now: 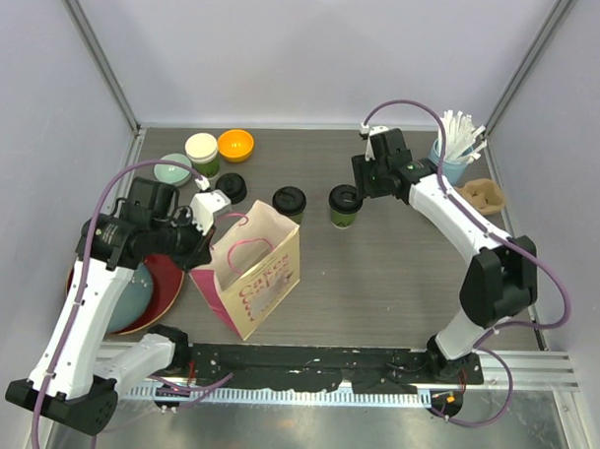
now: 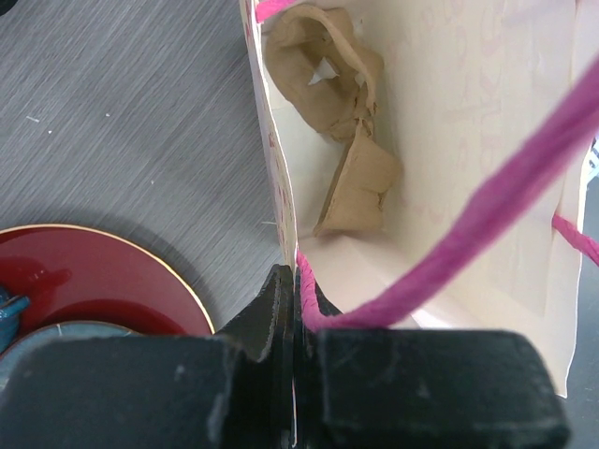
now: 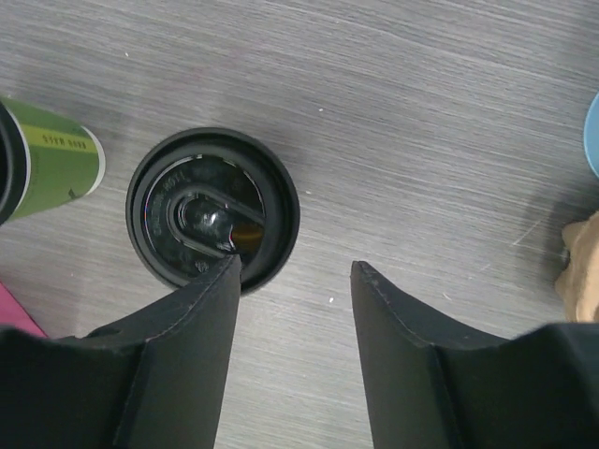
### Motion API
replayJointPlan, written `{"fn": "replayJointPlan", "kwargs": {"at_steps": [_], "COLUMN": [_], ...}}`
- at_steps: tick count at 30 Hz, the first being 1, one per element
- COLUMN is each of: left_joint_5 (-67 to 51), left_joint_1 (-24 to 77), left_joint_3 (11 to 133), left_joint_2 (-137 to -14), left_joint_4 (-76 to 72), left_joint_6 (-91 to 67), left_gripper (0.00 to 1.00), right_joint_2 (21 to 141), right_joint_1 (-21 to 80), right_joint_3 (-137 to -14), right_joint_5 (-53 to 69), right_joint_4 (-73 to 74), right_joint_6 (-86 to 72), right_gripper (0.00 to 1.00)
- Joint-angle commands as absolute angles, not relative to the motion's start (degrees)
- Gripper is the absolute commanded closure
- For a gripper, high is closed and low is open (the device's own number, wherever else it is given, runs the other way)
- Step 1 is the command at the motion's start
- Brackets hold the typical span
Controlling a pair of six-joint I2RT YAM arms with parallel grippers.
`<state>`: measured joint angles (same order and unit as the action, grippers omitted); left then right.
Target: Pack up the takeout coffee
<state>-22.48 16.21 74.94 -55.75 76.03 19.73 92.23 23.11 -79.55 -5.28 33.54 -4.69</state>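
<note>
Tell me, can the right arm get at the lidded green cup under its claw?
Probably yes. The right gripper hangs open just above the lidded cup, bare table around it, the second cup standing apart. The jaws sit slightly to one side of it, so a small shift seems needed.

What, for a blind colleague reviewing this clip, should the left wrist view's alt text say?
Black fingers shut on the rim of a cream paper bag beside its pink handle. A brown cardboard cup carrier lies inside; a red plate sits lower left on the grey table.
</note>
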Motion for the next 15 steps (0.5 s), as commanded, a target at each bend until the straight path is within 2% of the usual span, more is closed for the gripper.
{"fn": "replayJointPlan", "kwargs": {"at_steps": [1,15], "left_joint_5": [-22.15,-22.76], "left_joint_1": [16.0,16.0], "left_joint_3": [75.32,75.15], "left_joint_2": [-55.02,-55.2], "left_joint_4": [74.79,74.8], "left_joint_6": [19.51,19.86], "left_gripper": [1.0,1.0], "right_joint_2": [95.0,99.31], "right_joint_1": [22.76,23.2], "right_joint_3": [-85.95,-85.34], "right_joint_5": [-4.57,-3.08], "right_joint_4": [34.63,35.15], "right_joint_6": [-7.03,-10.02], "right_gripper": [0.47,0.53]}}
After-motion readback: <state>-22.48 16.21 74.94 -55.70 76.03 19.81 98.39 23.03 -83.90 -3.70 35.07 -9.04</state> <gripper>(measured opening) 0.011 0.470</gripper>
